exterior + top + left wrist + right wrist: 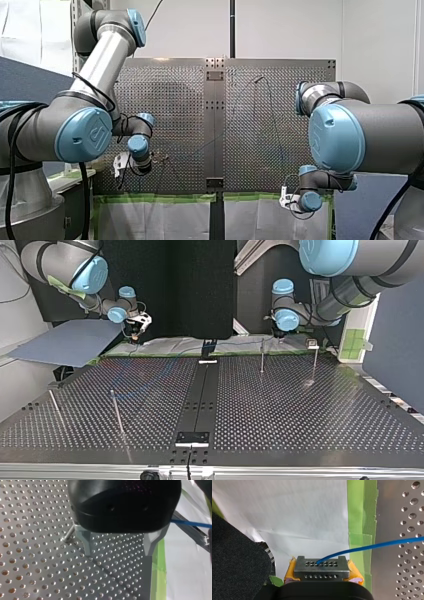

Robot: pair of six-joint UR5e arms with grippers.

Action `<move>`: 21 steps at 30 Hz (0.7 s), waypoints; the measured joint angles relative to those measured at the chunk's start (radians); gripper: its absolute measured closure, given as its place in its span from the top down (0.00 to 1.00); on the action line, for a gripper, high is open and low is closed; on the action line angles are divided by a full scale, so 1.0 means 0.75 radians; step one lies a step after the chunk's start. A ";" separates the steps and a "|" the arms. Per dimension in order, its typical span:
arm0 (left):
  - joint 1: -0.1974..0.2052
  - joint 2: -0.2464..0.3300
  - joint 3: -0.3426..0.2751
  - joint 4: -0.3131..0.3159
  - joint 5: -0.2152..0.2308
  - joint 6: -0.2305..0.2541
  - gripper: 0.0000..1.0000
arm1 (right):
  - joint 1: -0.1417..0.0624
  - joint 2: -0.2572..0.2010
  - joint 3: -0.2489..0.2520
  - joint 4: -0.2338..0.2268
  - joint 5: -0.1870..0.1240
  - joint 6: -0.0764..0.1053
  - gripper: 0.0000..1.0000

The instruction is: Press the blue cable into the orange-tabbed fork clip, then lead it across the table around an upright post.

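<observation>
**My right end effector (321, 563) clamped on the blue cable (372, 546)**

Its yellow pads (290, 571) pinch the cable's end. From there the cable runs out over the green tape (359, 517) onto the perforated surface (402, 555). My left end effector (117, 547) hangs above that surface, metal fingers spread apart.

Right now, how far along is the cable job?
Done: my right gripper is shut on the blue cable. In hand: the cable runs toward my open left gripper. Left: no view shows it seated in a clip, though it is already led around an upright post.
</observation>
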 joint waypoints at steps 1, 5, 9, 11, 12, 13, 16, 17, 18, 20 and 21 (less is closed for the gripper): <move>0.001 0.002 0.000 0.000 -0.001 0.000 0.99 | 0.000 0.000 0.000 0.000 0.000 0.000 0.00; 0.007 0.026 -0.001 0.004 -0.007 0.000 0.99 | 0.001 0.000 0.000 0.000 0.000 0.000 0.00; 0.008 0.069 -0.021 -0.002 -0.006 -0.008 0.99 | 0.001 0.000 0.000 0.000 0.000 0.000 0.00; 0.006 0.098 -0.040 -0.005 0.003 -0.022 0.99 | 0.002 0.001 0.000 0.000 0.000 0.000 0.00; 0.004 0.111 -0.048 -0.007 0.010 -0.026 0.99 | 0.002 0.001 0.000 0.000 0.000 0.000 0.00; 0.002 0.125 -0.057 -0.014 0.022 -0.030 0.99 | 0.002 0.001 0.000 0.000 0.000 0.000 0.00; -0.004 0.144 -0.080 -0.037 0.056 -0.035 0.99 | 0.002 0.001 0.000 0.000 0.000 0.000 0.00; -0.005 0.146 -0.087 -0.044 0.067 -0.036 0.99 | 0.002 0.000 0.000 0.000 0.000 0.000 0.00; -0.007 0.148 -0.095 -0.051 0.077 -0.037 0.99 | 0.002 0.001 0.000 0.000 0.000 0.000 0.00; -0.010 0.150 -0.111 -0.064 0.104 -0.040 0.99 | 0.003 0.001 0.000 0.000 0.000 0.000 0.00; -0.012 0.151 -0.117 -0.066 0.115 -0.042 0.99 | 0.003 0.001 0.000 0.000 0.000 0.000 0.00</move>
